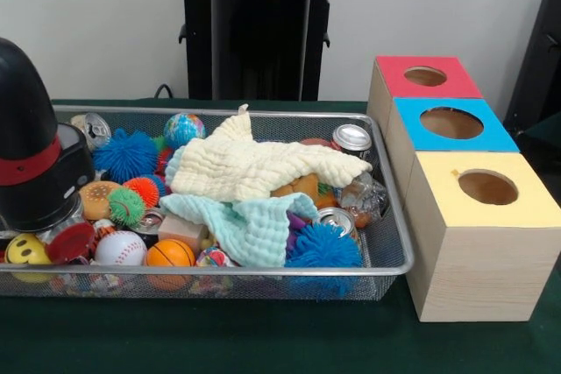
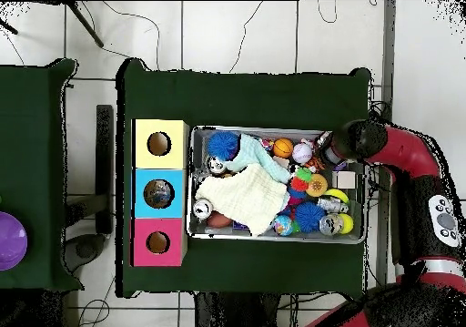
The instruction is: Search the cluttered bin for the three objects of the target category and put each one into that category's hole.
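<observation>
Bin (image 1: 399,251) sits beside the three boxes (image 1: 465,243), cloths (image 1: 254,172) covering its middle; arm (image 1: 35,142) hangs over the end farthest from the holes; gripper state cannot be told.

End effector (image 1: 35,142) cropped, fingers unseen.

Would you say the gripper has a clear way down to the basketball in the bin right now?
Probably yes: the basketball lies uncovered near the bin's front rim, clear of both cloths, though neighbouring balls crowd it closely.
</observation>
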